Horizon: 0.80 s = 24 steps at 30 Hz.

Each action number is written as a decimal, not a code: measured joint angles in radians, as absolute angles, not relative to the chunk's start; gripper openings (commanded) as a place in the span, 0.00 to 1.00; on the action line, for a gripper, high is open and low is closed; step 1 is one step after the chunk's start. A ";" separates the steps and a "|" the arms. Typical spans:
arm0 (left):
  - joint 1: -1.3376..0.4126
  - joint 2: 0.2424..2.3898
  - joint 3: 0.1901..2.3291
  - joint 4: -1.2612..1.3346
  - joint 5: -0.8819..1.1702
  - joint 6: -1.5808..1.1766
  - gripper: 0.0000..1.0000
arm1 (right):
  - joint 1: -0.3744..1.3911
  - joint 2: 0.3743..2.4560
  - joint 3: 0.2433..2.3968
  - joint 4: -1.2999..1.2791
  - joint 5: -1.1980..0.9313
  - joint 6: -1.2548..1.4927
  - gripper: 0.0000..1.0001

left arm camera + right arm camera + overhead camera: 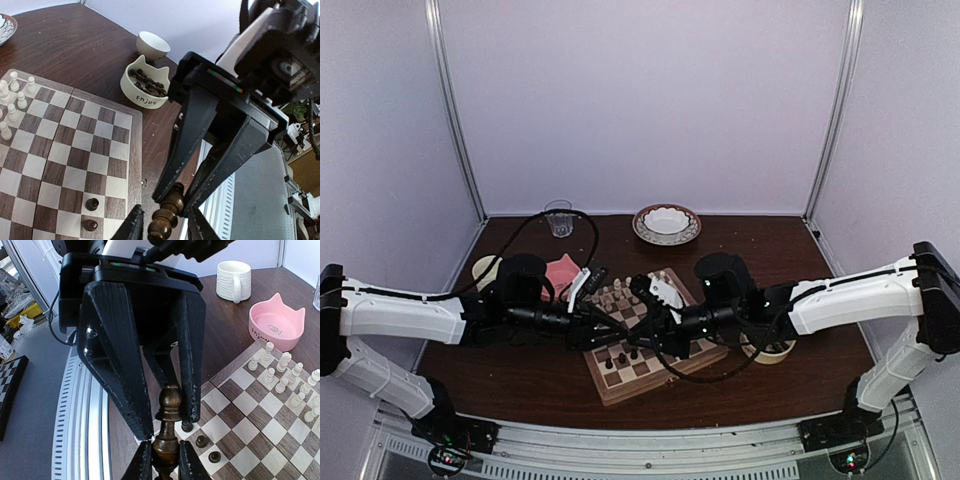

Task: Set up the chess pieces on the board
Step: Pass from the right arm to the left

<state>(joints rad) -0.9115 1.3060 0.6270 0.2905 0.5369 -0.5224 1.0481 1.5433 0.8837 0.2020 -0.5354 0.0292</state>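
Observation:
Above the near edge of the board (620, 385) the two grippers meet tip to tip. My right gripper (165, 460) is shut on the base of a tall dark brown chess piece (169, 405). My left gripper (166, 227) is open, its fingers on either side of the same piece (165, 217) with a gap showing. Three dark pawns (202, 441) stand in the board's near corner. Cream-white chessmen (285, 375) stand along the far side. A white cat-shaped bowl (145, 87) beside the board holds several dark chess pieces.
A pink cat bowl (276, 325) and a white mug (233, 281) stand to the left of the board. At the back are a glass (559, 218) and a patterned plate (666, 225). A small white cup (152, 45) sits behind the white bowl.

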 measured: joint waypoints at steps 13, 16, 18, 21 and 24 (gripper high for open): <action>-0.912 1.306 0.629 0.285 0.531 -0.522 0.00 | 1.050 1.543 0.884 0.200 -0.522 0.029 0.36; -0.912 1.306 0.629 0.283 0.527 -0.522 0.00 | 1.050 1.543 0.883 0.204 -0.517 0.030 0.47; -0.912 1.306 0.629 0.282 0.520 -0.522 0.00 | 1.050 1.543 0.883 0.210 -0.514 0.035 0.51; -0.910 1.306 0.629 0.279 0.511 -0.523 0.00 | 1.050 1.541 0.876 0.230 -0.507 0.050 0.52; -0.900 1.303 0.628 0.283 0.509 -0.527 0.00 | 1.050 1.525 0.848 0.262 -0.498 0.064 0.52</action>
